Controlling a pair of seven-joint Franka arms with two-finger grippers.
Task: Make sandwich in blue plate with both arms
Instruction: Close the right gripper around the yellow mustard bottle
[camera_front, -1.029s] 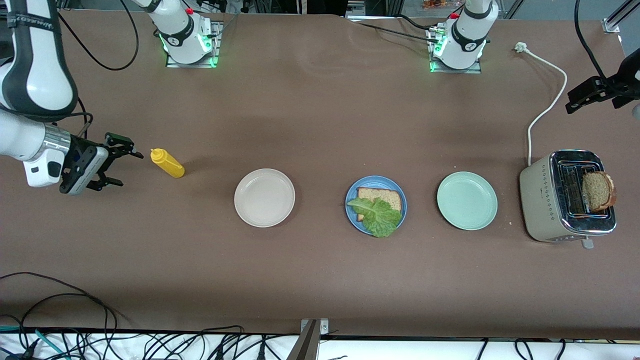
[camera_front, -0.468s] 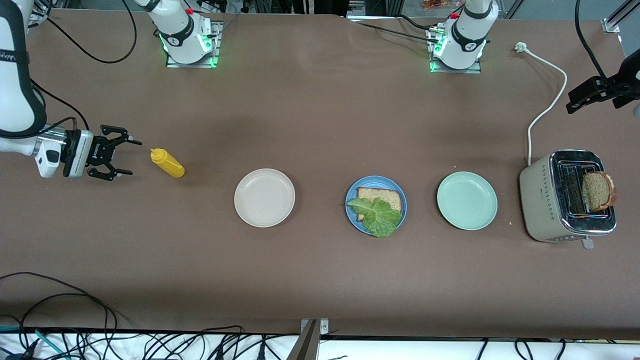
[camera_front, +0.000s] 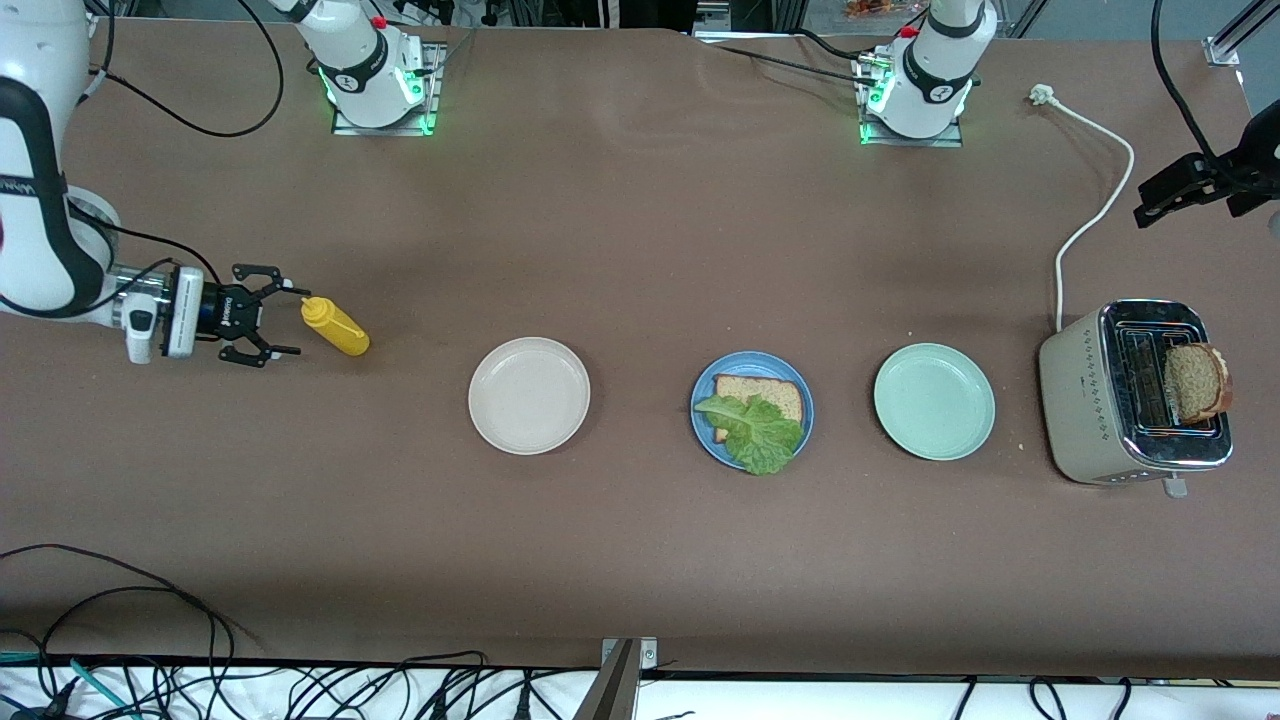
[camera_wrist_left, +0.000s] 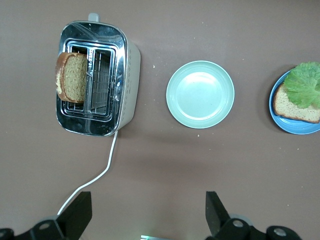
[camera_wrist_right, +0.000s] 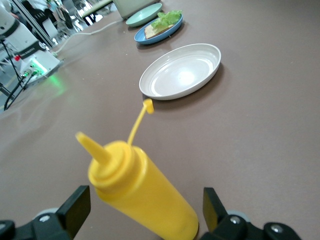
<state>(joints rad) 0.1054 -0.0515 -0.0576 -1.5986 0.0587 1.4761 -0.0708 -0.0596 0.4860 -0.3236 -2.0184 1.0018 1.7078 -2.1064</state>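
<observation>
I had the right tool (camera_front: 283, 323) spread open at the mustard bottle (camera_front: 335, 327); the left tool (camera_wrist_left: 148, 215) waited spread wide at 3 o'clock, over the worktop (camera_front: 640, 560).

Very little lettering is showing anywhere. The right arm (camera_front: 40, 190) is carrying a line of dark letters along the black band of its white upper link, but they are lying sideways and are too small to make out with certainty. The mustard bottle (camera_front: 335, 327), the three plates, the toaster (camera_front: 1135, 395) and the arm bases are showing no readable label, brand, number or sign.
</observation>
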